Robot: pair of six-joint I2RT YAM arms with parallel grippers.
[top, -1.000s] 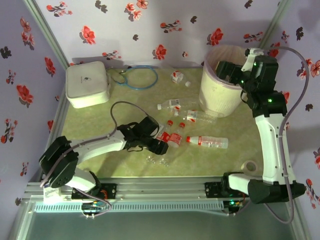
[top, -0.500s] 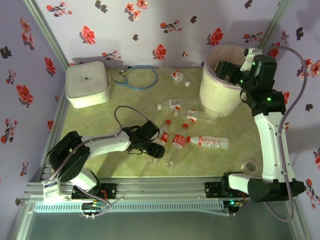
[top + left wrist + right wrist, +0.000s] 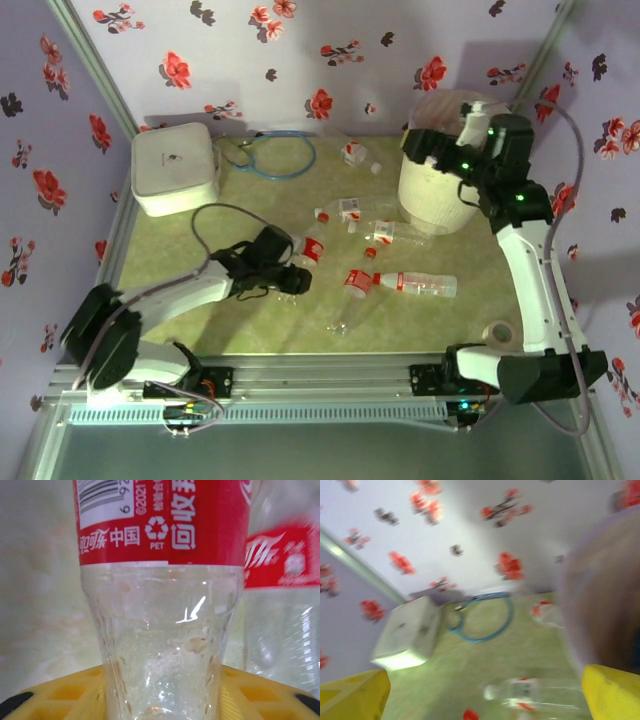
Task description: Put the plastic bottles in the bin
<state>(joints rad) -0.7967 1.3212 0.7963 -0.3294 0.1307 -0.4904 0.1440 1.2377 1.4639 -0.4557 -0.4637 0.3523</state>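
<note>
My left gripper [image 3: 292,276] is low over the mat at centre-left, closing on a clear plastic bottle [image 3: 306,254] with a red label and red cap. In the left wrist view that bottle [image 3: 160,630] stands between the yellow fingers [image 3: 60,692], and a second bottle [image 3: 280,605] lies just to its right. Loose bottles lie at mid-table [image 3: 350,208], [image 3: 395,232], [image 3: 415,284], [image 3: 352,290] and at the back [image 3: 355,152]. The cream bin [image 3: 435,200] stands at the back right. My right gripper [image 3: 422,148] hangs open at the bin's left rim, with nothing between its fingers [image 3: 612,690].
A flat white box [image 3: 175,168] sits at the back left, with a blue cable loop [image 3: 280,155] beside it. A tape roll [image 3: 498,331] lies near the right arm's base. Flowered walls close in the table on three sides.
The left gripper began closing on the red-labelled bottle and drew it left, away from the other bottles. The right arm swung left from over the bin to its left rim.
</note>
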